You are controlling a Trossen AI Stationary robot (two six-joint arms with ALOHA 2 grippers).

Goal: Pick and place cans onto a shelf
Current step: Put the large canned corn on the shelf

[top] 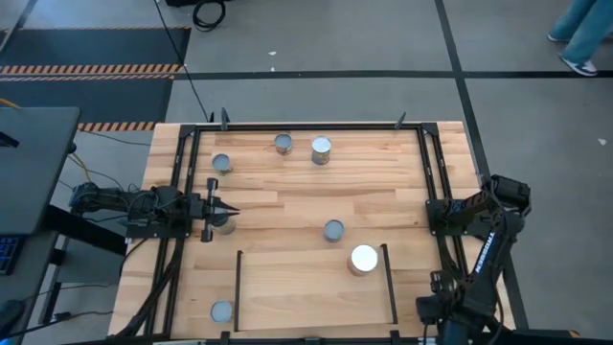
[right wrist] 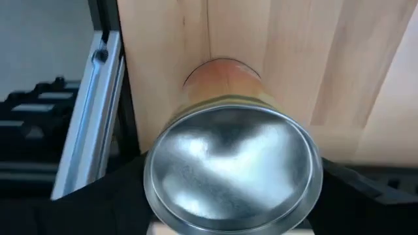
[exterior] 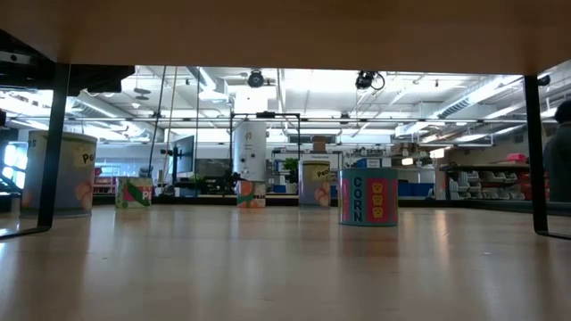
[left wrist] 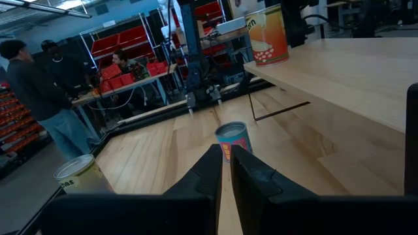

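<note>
1. Overhead, the shelf holds a single can, the white-topped can, which stands just beside the shelf's right rail.
2. We count seven cans on the high view: that white-topped one and six with duller grey tops.
3. Three grey-topped cans stand near the far edge of the table, one stands mid-table just outside the shelf, and one stands outside the shelf's left rail.
4. The seventh can sits under the left gripper, whose jaws are pressed together and hold nothing.
5. The right gripper is at the table's right edge with a metal-topped can between its fingers. We cannot tell whether the jaws are clamped on it.
</note>
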